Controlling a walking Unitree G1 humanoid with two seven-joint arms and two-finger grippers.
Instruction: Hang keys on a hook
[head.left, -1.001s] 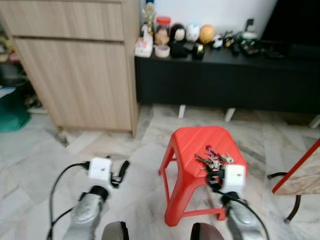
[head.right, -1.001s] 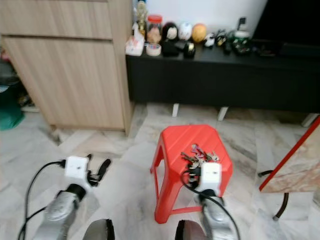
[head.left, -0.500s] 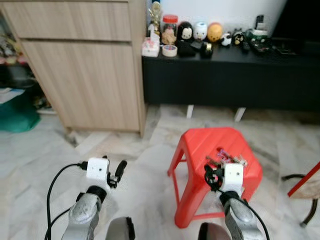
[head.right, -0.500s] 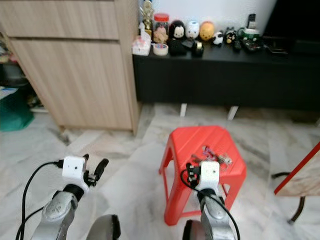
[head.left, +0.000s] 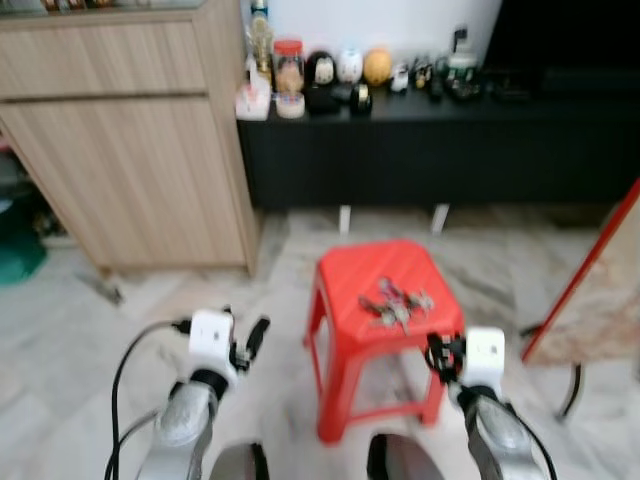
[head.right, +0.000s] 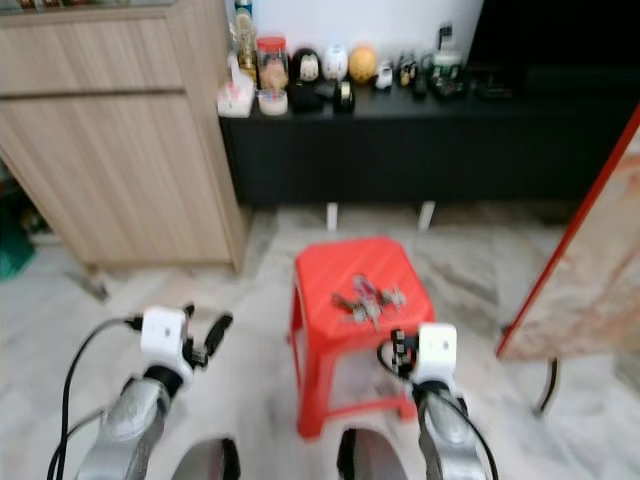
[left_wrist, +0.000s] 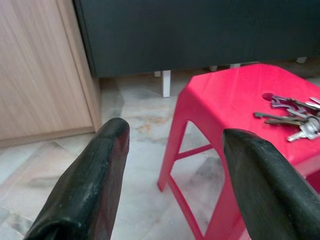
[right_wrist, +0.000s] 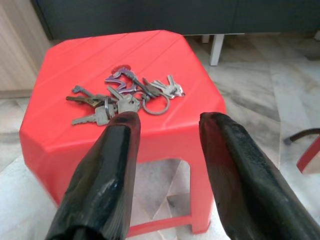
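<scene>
Progress: nothing done yet, by my read. The keys (right_wrist: 125, 97) lie loose in a bunch on top of the red stool (head.left: 345, 300), not gripped.
Left to do: grab keys, lift, find a hook (none that I can make out here), hang them.
Keys pos: near middle of stool top, a bit toward its 6 o'clock side in the head view.
Right gripper (right_wrist: 165, 130): low, at abt 5 o'clock of the stool in the head view, fingers (right_wrist: 107, 170) spread apart w/ nothing between them, aimed at the keys, tips just short of the bunch (not touching).
Left gripper (left_wrist: 172, 145): at abt 8 o'clock of the stool, over bare floor (head.left: 60, 330), fingers spread wide, empty, pointing toward the stool's side.
Arms: both forearms held forward and low, wrists level.
Backdrop: wooden cabinet (head.left: 130, 150) at 11 o'clock, black sideboard (head.left: 430, 150) w/ small ornaments at 12.
Blur: head views soft, small detail unclear.
</scene>
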